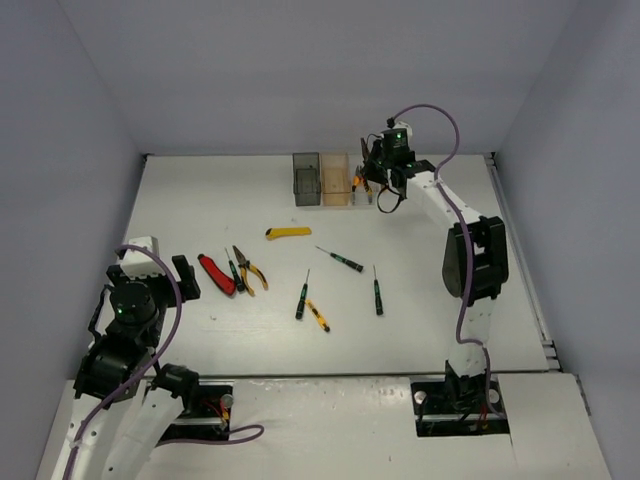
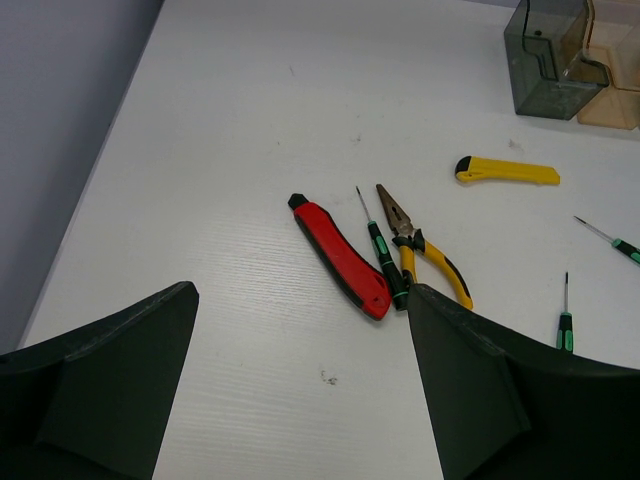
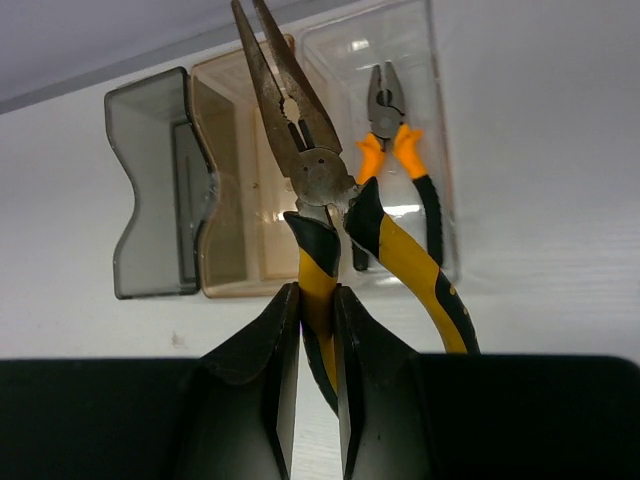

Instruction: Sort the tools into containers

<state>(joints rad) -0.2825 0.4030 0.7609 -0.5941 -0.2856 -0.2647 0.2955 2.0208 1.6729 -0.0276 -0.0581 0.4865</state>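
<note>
Pliers (image 3: 320, 180), long-nosed with yellow-and-black handles, clenched by one handle between the fingers (image 3: 250, 370) of the right gripper (image 3: 318, 300), other handle splayed free to the right, nose pointing far. Held above the row of three bins at the far side of the table (image 1: 200, 200), nose lying across the seam between the orange-tinted bin (image 3: 225, 150) and the clear bin (image 3: 440, 150); smoky grey bin (image 3: 150, 180) further left. Already lying in the clear bin: orange-handled pliers (image 3: 395, 130), so probably the right home for this pair too.

To do it well: shift right to centre the whole tool over the clear bin, off the shared wall. Keep the long axis along the bin's length, near to far. Lower to bring the nose inside the rim before letting go; no dropping from height, for risk of bouncing off the pair below or tipping the light bin. Mind the loose handle, likely to swing and catch the rim.

Left gripper (image 2: 300, 340) spread wide, holding nothing, hanging near left above the table, just short of the red-handled cutter (image 2: 340, 258), a black-green screwdriver (image 2: 380, 255) and another yellow-handled pair (image 2: 430, 265); yellow utility knife (image 2: 505, 172) further off, all unsorted.
</note>
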